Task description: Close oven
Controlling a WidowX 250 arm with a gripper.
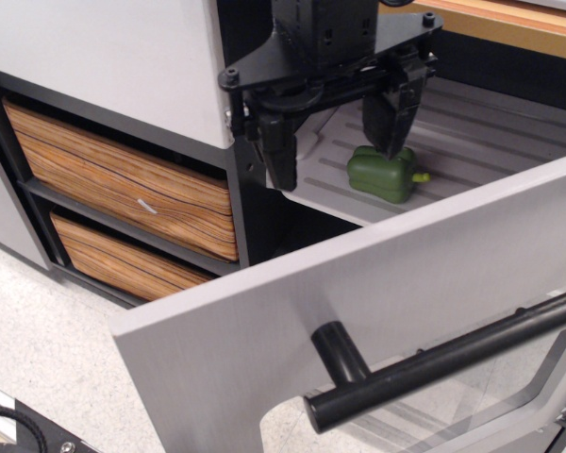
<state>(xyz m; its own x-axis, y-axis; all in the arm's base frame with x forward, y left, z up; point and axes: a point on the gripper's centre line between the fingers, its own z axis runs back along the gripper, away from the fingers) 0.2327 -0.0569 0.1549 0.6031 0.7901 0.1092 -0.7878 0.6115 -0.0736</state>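
The oven (358, 283) stands open, its door swung out low in front with the black handle (434, 363) facing the camera. The pincer (335, 142) hangs above the ribbed rack (472, 132) inside, behind the door, fingers spread wide and empty, over a green pepper (385, 173).

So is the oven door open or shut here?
Open. The oven door is swung outward, exposing the ribbed rack with a green toy on it.
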